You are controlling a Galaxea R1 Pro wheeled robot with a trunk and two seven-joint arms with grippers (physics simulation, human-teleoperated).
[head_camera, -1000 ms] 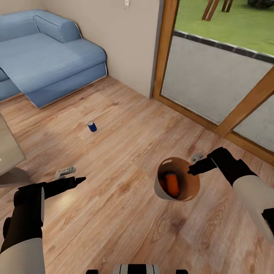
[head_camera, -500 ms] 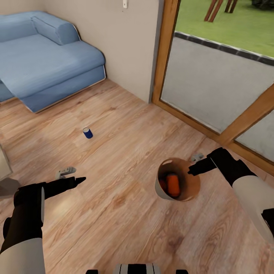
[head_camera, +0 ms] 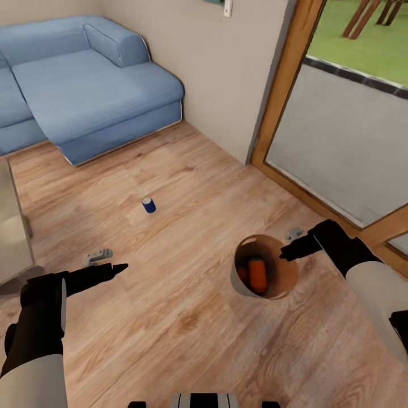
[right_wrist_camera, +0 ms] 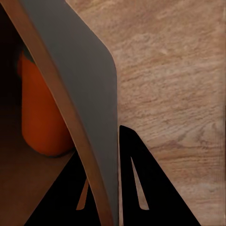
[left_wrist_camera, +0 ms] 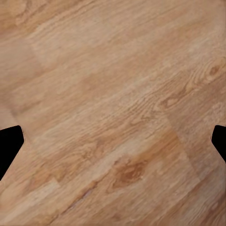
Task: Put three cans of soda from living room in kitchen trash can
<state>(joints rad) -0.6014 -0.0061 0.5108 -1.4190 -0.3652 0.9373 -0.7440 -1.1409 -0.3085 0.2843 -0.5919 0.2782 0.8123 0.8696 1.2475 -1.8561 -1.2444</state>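
Pinching the rim of the tapered grey, brown-lined trash can (head_camera: 245, 286), the right gripper (head_camera: 286, 251) holds it. Inside lies a bright orange soda can (head_camera: 258, 273). Left gripper (head_camera: 120, 266) jaws gape wide, empty.

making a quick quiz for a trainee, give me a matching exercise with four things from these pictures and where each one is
Things:
1. orange can
2. blue can
3. bin
4. sofa

Places:
A. standing alone on the bare wood floor
B. against the wall in the far corner
C. inside the bin
D. gripped at its rim by the right gripper

Pairs: 1-C, 2-A, 3-D, 4-B
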